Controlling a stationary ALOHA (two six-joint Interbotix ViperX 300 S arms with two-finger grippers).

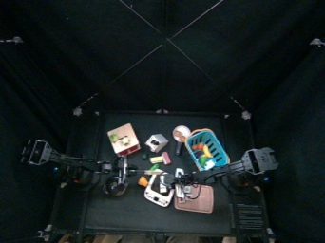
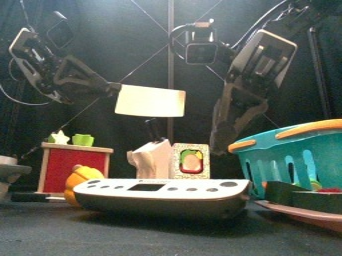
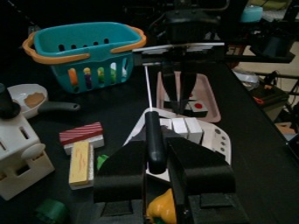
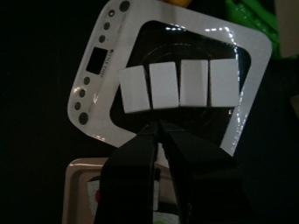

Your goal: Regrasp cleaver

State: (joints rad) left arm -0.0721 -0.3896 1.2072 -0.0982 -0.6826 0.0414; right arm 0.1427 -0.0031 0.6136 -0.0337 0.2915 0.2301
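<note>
The cleaver (image 2: 150,100) has a pale rectangular blade and a black handle (image 3: 152,144). It hangs in the air above the white scale (image 2: 160,192), between the two arms. My left gripper (image 3: 152,140) is shut on the handle, and the blade shows edge-on (image 3: 146,83) beyond it. My right gripper (image 4: 156,131) hangs jaws down just beside the blade, apart from it; it also shows in the left wrist view (image 3: 176,92) and the front view (image 2: 234,135). Its jaws meet at the tips with nothing between them. It is above the white blocks on the scale.
A teal basket (image 3: 87,48) stands at the right (image 2: 294,150). A pink board (image 3: 201,94) lies beside the scale. A red box (image 2: 67,165), an orange toy pepper, a white knife block (image 2: 150,160) and several toy foods stand around.
</note>
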